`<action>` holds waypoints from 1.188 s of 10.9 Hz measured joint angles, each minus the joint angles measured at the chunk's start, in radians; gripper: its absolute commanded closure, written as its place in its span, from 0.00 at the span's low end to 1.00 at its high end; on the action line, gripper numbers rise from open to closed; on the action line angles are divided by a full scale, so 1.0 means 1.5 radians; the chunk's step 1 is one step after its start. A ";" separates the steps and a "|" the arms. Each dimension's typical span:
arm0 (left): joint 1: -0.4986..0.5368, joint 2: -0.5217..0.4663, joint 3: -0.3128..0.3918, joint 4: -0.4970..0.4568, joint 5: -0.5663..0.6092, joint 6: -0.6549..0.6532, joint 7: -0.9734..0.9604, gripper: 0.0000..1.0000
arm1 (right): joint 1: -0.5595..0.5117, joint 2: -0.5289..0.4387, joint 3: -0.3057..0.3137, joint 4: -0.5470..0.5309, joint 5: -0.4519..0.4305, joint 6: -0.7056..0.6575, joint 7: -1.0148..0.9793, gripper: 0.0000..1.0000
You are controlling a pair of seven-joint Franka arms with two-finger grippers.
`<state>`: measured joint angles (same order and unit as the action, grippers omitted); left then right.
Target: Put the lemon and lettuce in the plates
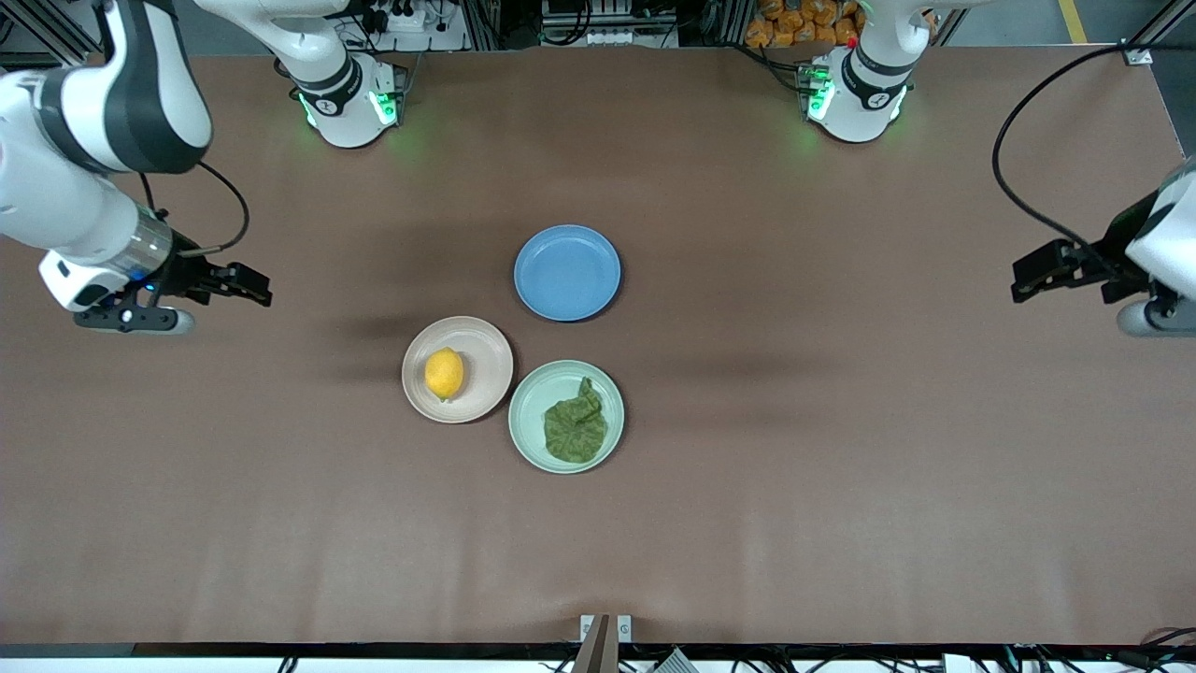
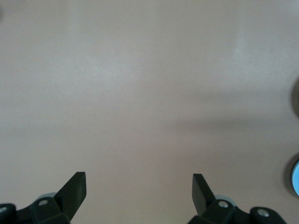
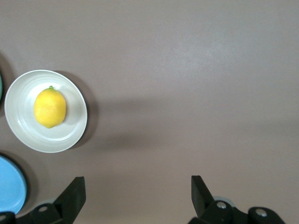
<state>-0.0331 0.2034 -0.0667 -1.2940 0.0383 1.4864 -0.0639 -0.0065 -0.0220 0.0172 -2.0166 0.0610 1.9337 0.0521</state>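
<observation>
Brown matte table (image 1: 841, 523) fills the whole scene, and most of it is bare. Over its end on the right arm's side hangs the right gripper (image 1: 250, 284), with its two fingers (image 3: 74, 193) spread wide apart and nothing between them; under it is only bare cloth. Over the other end hangs the left gripper (image 1: 1028, 280), also with fingers (image 2: 74, 189) wide apart and holding nothing. Both arms are moving, well apart from the plates, so there is much open room between each gripper and the middle of the table.

Near the middle three plates stand close together. On the beige-pink plate (image 1: 483, 393) lies the lemon (image 1: 444, 373), a little off the centre. Just beside this plate, at about 4 o'clock from it in the front view, is the mint green plate (image 1: 529, 404), and the lettuce (image 1: 575, 424) lies inside it, crumpled. Their rims almost touch. At 12 o'clock from the green plate is the blue plate (image 1: 566, 272), with nothing on it.
</observation>
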 measured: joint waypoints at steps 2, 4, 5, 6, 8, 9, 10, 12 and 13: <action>0.000 -0.015 -0.002 -0.001 0.000 -0.012 0.000 0.00 | 0.000 -0.005 -0.001 0.049 0.000 -0.059 0.000 0.00; 0.000 -0.030 -0.005 -0.002 -0.004 -0.027 0.000 0.00 | 0.000 -0.007 -0.001 0.097 -0.001 -0.114 -0.001 0.00; 0.000 -0.037 -0.005 -0.004 -0.005 -0.031 0.000 0.00 | 0.000 -0.008 -0.001 0.120 -0.005 -0.139 -0.001 0.00; 0.000 -0.042 -0.005 -0.009 -0.006 -0.033 0.000 0.00 | 0.000 -0.009 -0.001 0.140 -0.009 -0.160 -0.001 0.00; 0.000 -0.047 -0.005 -0.020 -0.015 -0.033 0.000 0.00 | 0.000 -0.011 -0.001 0.175 -0.014 -0.194 -0.001 0.00; 0.000 -0.047 -0.005 -0.022 -0.018 -0.033 0.000 0.00 | 0.000 -0.013 -0.001 0.200 -0.015 -0.213 -0.001 0.00; 0.000 -0.047 -0.005 -0.024 -0.021 -0.033 0.000 0.00 | 0.000 -0.014 -0.001 0.225 -0.015 -0.233 -0.001 0.00; 0.000 -0.048 -0.005 -0.030 -0.034 -0.033 0.000 0.00 | 0.000 -0.016 -0.001 0.250 -0.016 -0.250 -0.001 0.00; 0.000 -0.049 -0.005 -0.034 -0.038 -0.033 0.000 0.00 | 0.000 -0.015 -0.001 0.250 -0.016 -0.250 -0.001 0.00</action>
<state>-0.0333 0.1302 -0.0742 -1.3447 -0.0182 1.4375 -0.0634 -0.0064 -0.0447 0.0154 -1.6422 0.0365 1.5583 0.0508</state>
